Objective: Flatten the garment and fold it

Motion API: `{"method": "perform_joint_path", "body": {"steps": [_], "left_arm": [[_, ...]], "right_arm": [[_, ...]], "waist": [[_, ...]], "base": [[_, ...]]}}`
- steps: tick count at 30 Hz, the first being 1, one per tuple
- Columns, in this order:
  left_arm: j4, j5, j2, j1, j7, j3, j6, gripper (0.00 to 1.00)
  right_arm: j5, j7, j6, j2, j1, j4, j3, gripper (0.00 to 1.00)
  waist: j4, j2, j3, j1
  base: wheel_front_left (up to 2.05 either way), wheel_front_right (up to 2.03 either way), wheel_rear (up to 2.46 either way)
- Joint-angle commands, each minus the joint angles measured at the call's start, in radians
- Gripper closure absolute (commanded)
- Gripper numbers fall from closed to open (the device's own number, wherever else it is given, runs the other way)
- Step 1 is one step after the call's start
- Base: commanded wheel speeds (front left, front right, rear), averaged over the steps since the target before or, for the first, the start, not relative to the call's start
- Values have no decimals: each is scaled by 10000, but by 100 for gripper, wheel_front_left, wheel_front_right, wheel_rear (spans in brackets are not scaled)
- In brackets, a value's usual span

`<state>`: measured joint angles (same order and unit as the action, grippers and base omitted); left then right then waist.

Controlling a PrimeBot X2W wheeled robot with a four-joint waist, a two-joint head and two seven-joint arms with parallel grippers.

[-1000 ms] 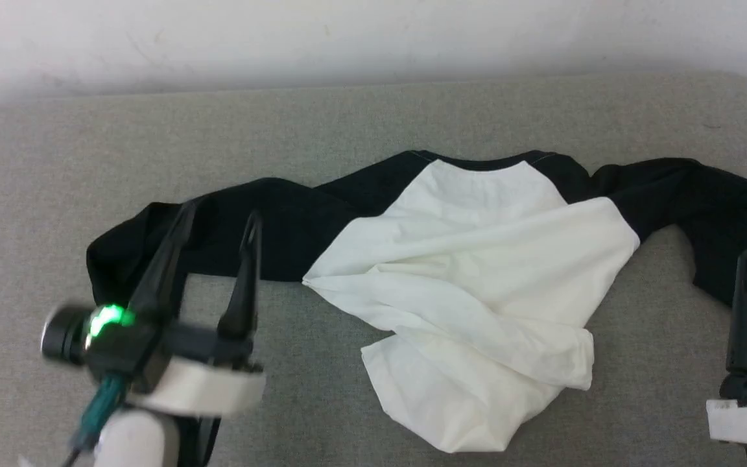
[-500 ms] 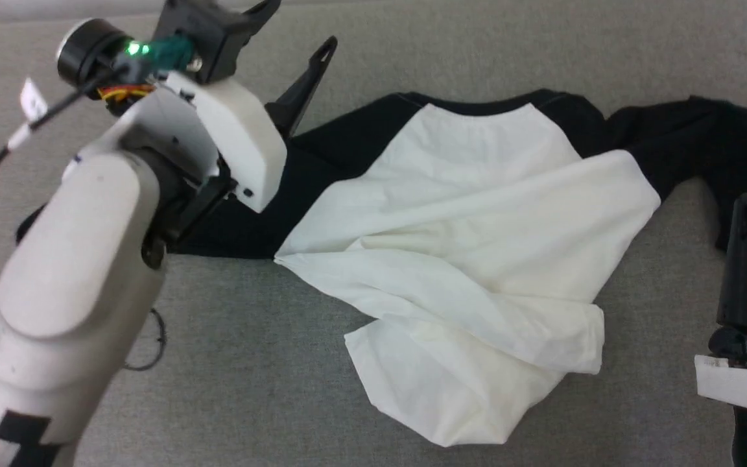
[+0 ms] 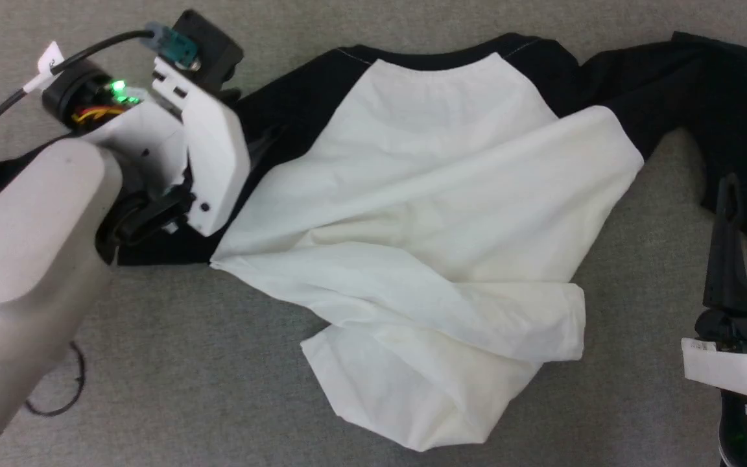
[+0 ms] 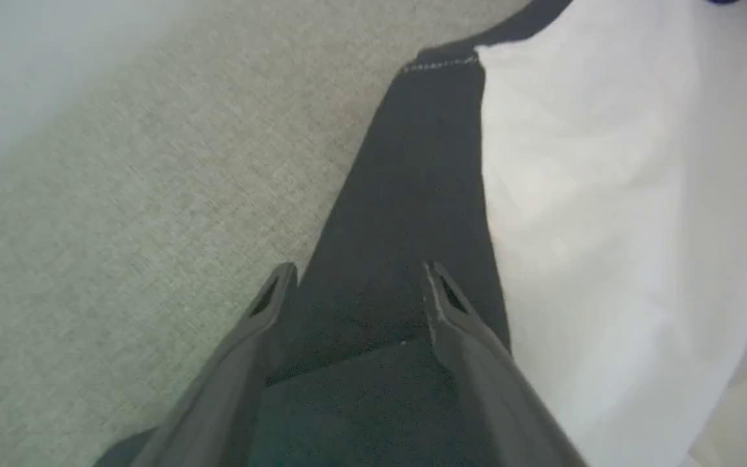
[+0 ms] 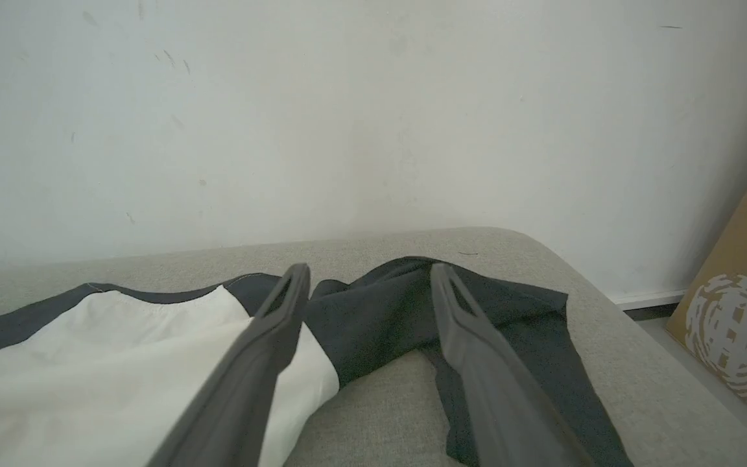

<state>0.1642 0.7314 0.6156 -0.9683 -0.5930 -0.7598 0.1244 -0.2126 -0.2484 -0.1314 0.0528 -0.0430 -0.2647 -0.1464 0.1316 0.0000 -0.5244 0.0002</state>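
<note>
shirt point(image 3: 425, 214) lies crumpled on grey cushion point(image 3: 218, 363), white body bunched, black sleeves out sideways; left jaws released over one sleeve point(image 4: 406, 194); right jaws released near other sleeve point(image 5: 373, 311), grasping nothing

Plain room: grey upholstered surface point(image 3: 218, 363), scuffed white wall point(image 5: 347, 117), cardboard box point(image 5: 736, 324)

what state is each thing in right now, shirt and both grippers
long-sleeved shirt: unfolded, white torso crumpled and lapped over itself, black sleeves spread to either side
left gripper: open, over the black sleeve near the shoulder, nothing gripped
right gripper: open, empty, by the other sleeve
</note>
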Motion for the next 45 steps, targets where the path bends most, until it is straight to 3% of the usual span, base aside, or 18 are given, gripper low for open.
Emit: {"method": "perform_joint_path", "body": {"steps": [1, 7, 8, 9, 15, 24, 28, 36, 39, 45], "left_arm": [[239, 72, 235, -98, -190, -212, 62, 0], [924, 388, 595, 55, -601, -800, 63, 0], [1023, 606, 575, 164, -809, -884, 63, 47], [1080, 893, 547, 281, -1085, -972, 63, 100], [901, 2252, 336, 623, -1599, -715, 19, 100], [451, 2624, -130, 1360, 582, 107, -133, 100], [-166, 2421, 173, 2084, 1432, 239, -247, 100], [-1108, 2355, 1172, 3667, 2328, 584, -915, 100], [-1560, 2482, 1333, 4148, 2595, 684, -1052, 100], [-2356, 2526, 1141, 4090, 2798, 742, -1063, 100]], "right_arm": [[-51, -88, 7, -26, -203, 21, 41, 0], [-37, -107, 7, -26, -348, 5, 82, 0], [-30, -109, 7, -26, -354, 5, 68, 0], [-22, -111, 7, -26, -357, 5, 47, 0], [82, -114, 7, -26, -323, 17, -100, 0], [264, 96, 7, -26, -9, 20, -13, 0], [432, 330, 7, -26, 191, -56, -2, 0], [968, 1123, 7, -26, 317, -427, 316, 0], [1286, 1832, 7, 3, -59, -644, 990, 0], [533, 4320, 7, 1621, -2672, -617, 2584, 0]], "waist": [[334, 0, -379, -2], [421, 0, -521, -2], [419, 0, -518, -2], [411, 0, -506, -2], [235, 0, -173, -2], [-183, 0, 1315, -2], [-477, 0, 1950, -2], [-1054, 0, 2405, -2], [-1279, 0, 2422, -2], [-1571, 0, 2024, -2]], "base": [[0, 0, 0], [0, 0, 0], [0, 0, 0], [0, 0, 0], [0, 0, 0], [0, 0, 0], [0, 0, 0], [0, 0, 0], [0, 0, 0], [0, 0, 0]]}}
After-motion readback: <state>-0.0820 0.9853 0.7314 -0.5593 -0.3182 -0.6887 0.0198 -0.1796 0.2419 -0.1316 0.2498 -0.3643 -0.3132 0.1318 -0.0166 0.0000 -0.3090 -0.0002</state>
